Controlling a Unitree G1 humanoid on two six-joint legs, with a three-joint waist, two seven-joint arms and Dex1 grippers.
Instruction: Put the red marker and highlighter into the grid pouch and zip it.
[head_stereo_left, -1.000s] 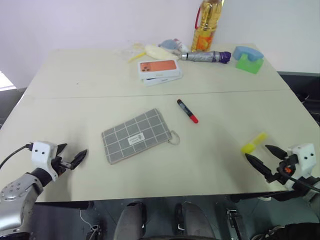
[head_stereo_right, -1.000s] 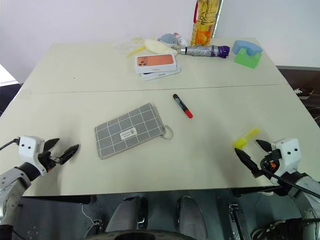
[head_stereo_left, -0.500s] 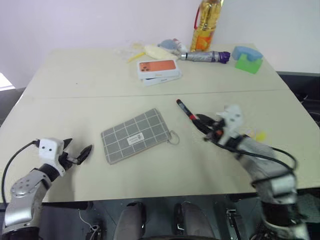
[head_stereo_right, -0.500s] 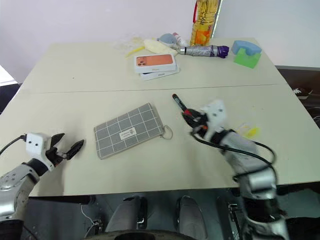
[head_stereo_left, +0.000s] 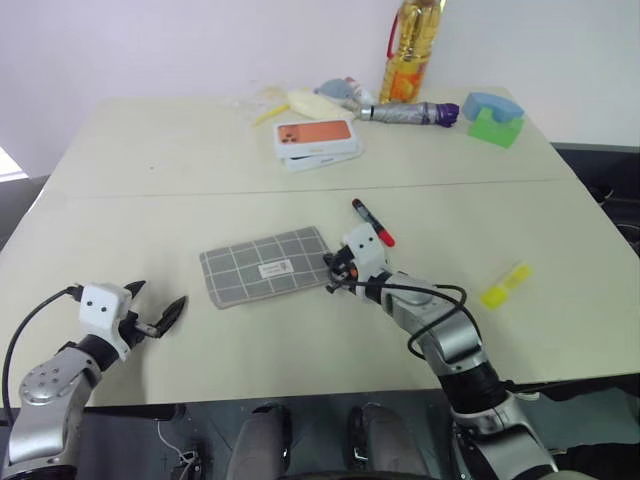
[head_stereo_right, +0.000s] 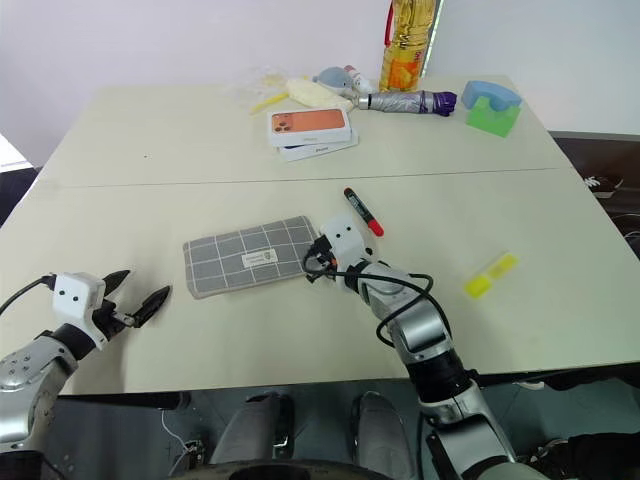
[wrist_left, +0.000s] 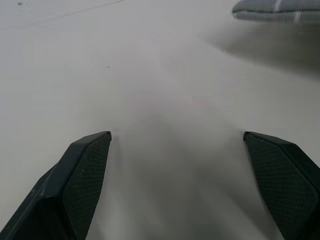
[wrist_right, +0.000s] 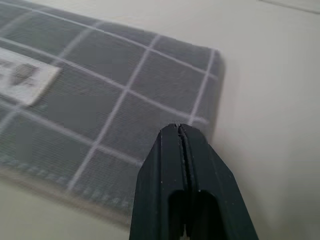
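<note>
A: Since a second ago my right gripper swung from lower right to frame centre, fingers pressed together at the right end of the flat grey white-gridded fabric pouch, which has rotated flatter.

B: Others?

A: Slim red black-capped marker just upper right of it, stubby yellow highlighter right. Left gripper lower left, fingers spread, empty.

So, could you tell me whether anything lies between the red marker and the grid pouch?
Only the right gripper, shut at the pouch's near end, beside the marker. Otherwise the table between them is bare.
</note>
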